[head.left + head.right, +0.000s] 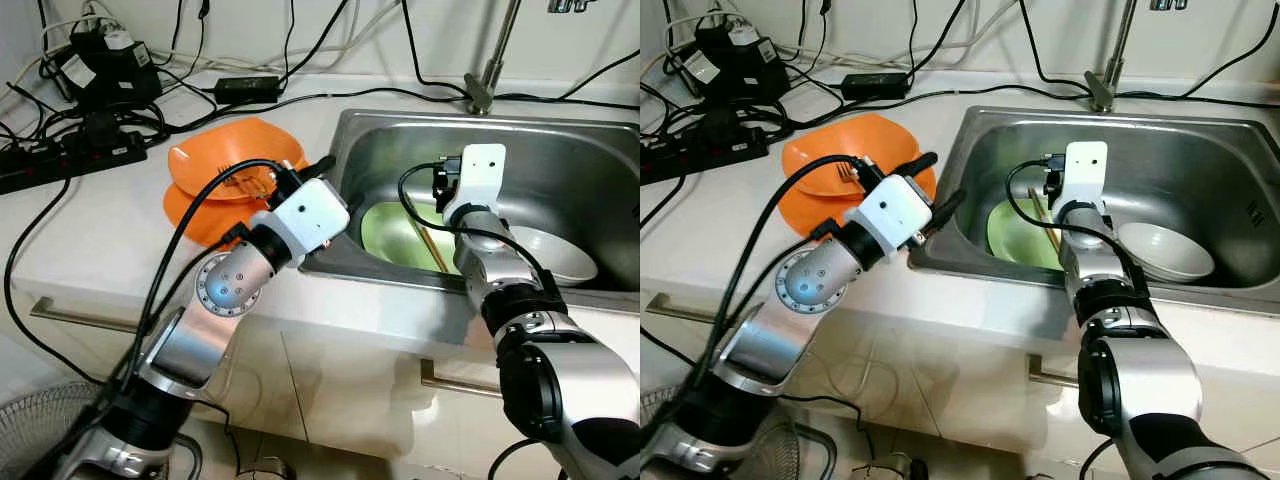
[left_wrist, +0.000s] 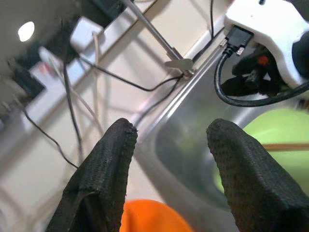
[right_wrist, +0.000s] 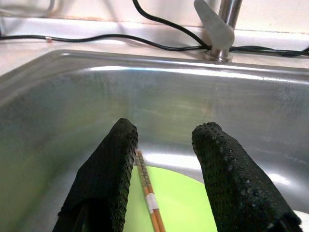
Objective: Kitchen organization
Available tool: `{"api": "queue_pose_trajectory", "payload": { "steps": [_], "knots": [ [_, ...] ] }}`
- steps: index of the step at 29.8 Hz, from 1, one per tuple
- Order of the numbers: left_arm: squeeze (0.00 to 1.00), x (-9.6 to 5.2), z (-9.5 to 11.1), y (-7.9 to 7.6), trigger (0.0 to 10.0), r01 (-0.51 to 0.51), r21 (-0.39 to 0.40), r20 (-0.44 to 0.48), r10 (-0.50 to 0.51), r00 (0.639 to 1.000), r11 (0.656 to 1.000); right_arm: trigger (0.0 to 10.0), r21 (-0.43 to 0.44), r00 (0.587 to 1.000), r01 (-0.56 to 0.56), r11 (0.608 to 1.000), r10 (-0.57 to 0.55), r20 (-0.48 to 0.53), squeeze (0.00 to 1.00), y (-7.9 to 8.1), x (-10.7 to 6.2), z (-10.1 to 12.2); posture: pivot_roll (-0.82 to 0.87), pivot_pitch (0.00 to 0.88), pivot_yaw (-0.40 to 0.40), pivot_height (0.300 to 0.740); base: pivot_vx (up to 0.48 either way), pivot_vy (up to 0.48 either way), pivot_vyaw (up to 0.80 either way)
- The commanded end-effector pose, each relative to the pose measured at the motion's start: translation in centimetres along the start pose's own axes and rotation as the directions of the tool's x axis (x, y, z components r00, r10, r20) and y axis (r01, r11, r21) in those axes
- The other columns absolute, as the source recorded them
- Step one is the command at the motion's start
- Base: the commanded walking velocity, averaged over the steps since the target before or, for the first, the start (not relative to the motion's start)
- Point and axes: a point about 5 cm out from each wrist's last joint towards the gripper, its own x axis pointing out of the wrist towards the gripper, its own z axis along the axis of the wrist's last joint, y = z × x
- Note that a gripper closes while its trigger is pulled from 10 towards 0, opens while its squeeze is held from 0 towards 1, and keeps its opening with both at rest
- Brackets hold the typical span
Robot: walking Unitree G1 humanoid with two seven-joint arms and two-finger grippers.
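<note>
Two stacked orange plates [image 1: 215, 175] lie on the white counter with a fork [image 1: 845, 172] on top. My left gripper [image 1: 938, 183] hovers open between their right edge and the sink rim, holding nothing. Inside the steel sink [image 1: 560, 160] a green plate [image 1: 390, 235] carries a pair of wooden chopsticks [image 3: 148, 198], and a white bowl [image 1: 555, 255] sits to its right. My right gripper [image 3: 164, 140] is over the sink, open well above the chopsticks and green plate, with its fingers pointing toward the back wall.
A faucet [image 1: 487, 75] stands behind the sink. Black cables, a power strip [image 1: 70, 155] and adapters [image 1: 245, 87] crowd the back left of the counter. A fan [image 1: 40, 430] stands on the floor at lower left, before the cabinet fronts.
</note>
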Motion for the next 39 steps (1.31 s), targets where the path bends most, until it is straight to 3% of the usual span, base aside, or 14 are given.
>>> {"api": "queue_pose_trajectory", "payload": {
  "steps": [1,6,9,10,16,39],
  "knots": [
    [0.0,-0.5,-0.5,0.6,10.0,0.019,0.149,-0.06,-0.01,0.998,0.989,10.0,0.014,1.0,-0.004,1.0,0.004,-0.005,0.0,0.4,-0.3,-0.7,0.21,0.049,0.082,0.74,0.0,0.0,0.0],
    [0.0,-1.0,-1.0,0.8,10.0,0.028,0.212,-0.096,-0.008,0.995,0.977,10.0,0.016,1.0,-0.002,1.0,0.002,-0.007,0.0,0.4,-0.4,-1.0,0.21,0.049,0.082,0.74,0.0,0.0,0.0],
    [0.0,-1.7,-2.0,0.7,10.0,0.059,0.248,-0.176,-0.014,0.984,0.967,10.0,0.015,1.0,-0.002,1.0,0.003,-0.011,0.0,0.4,-0.4,-1.0,0.23,0.06,0.077,0.74,0.0,0.0,0.0],
    [0.0,-2.4,-3.0,0.8,10.0,0.083,0.283,-0.258,-0.007,0.966,0.955,10.0,0.015,1.0,-0.003,1.0,0.003,-0.015,0.0,0.4,-0.4,-1.0,0.23,0.064,0.075,0.74,0.0,0.0,0.0],
    [0.0,-2.7,-3.9,1.1,10.0,0.093,0.322,-0.353,0.028,0.935,0.942,10.0,0.016,1.0,-0.009,1.0,0.01,-0.016,0.0,0.6,-0.4,-0.9,0.23,0.068,0.074,0.74,0.0,0.0,0.0],
    [0.0,-1.5,-3.6,0.9,10.0,0.065,0.358,-0.336,0.064,0.94,0.931,10.0,0.017,1.0,-0.004,1.0,0.004,-0.009,0.0,0.5,-0.4,-0.8,0.2,0.031,0.085,0.74,0.0,0.0,0.0]
  ]
}}
